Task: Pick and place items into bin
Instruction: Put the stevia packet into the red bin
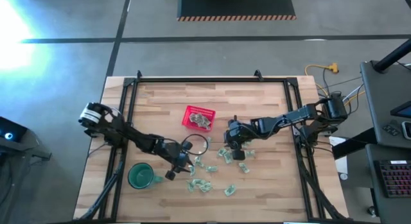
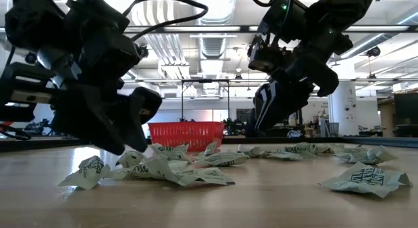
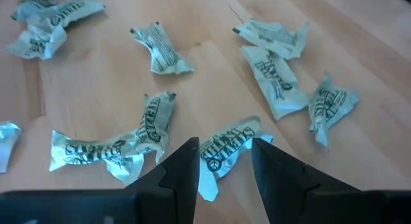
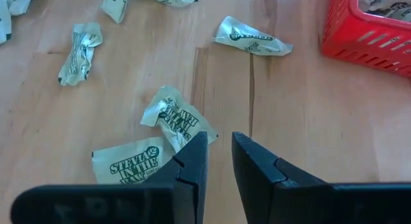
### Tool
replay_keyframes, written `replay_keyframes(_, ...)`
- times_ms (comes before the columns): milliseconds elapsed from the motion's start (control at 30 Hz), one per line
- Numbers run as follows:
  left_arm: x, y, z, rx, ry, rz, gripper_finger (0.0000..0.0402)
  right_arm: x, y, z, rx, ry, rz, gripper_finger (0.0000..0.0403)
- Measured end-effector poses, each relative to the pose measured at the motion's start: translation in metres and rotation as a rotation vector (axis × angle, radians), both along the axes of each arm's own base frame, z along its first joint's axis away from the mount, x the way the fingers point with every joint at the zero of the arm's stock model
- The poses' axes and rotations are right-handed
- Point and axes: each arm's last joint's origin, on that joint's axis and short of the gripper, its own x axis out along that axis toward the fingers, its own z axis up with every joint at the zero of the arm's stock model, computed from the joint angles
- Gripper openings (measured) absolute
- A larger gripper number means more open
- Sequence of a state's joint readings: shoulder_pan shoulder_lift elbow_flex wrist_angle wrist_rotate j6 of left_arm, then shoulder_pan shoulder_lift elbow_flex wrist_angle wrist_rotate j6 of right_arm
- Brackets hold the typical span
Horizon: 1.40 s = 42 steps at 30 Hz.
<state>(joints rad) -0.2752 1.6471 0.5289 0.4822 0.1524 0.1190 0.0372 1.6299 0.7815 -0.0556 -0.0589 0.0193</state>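
Closing in on packets beside the red bin

Right gripper [image 4: 219,161] narrowly parted, empty, poised over a crinkled packet [image 4: 178,119] on the table [image 4: 308,134]; left gripper [image 3: 223,167] apart, straddling another packet [image 3: 225,153]. Best lowered squarely before pinching thin, slippery foil. Mesh-walled bin [image 1: 199,117] close by, already holding several packets.

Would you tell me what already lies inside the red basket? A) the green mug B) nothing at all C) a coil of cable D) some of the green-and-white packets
D: pale crinkled packets show inside the red basket in the high view.
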Motion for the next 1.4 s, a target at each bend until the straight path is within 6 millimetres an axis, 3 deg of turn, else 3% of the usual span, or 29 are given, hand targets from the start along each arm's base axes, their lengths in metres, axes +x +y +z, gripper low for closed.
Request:
replay_keyframes(400, 0.001, 0.001, -0.01, 0.035, 0.026, 0.03, 0.0118, 0.0, 0.0, 0.0, 0.0, 0.0, 0.0, 0.0059)
replay_keyframes(700, 0.0, 0.002, -0.009, 0.045, 0.026, 0.045, 0.0017, 0.0, 0.0, 0.0, 0.0, 0.0, 0.0, 0.0061)
replay_keyframes(800, -0.001, 0.002, -0.007, 0.044, 0.024, 0.046, 0.0006, 0.0, 0.0, 0.0, 0.0, 0.0, 0.001, 0.0061)
replay_keyframes(1067, -0.005, 0.005, 0.017, 0.072, -0.051, 0.077, 0.0002, 0.0, 0.0, 0.0, 0.0, 0.001, 0.001, 0.0061)
replay_keyframes(1400, -0.015, 0.028, 0.054, 0.431, -0.226, 0.467, 0.0001, -0.001, 0.0, -0.001, 0.0, 0.009, 0.0, 0.0058)
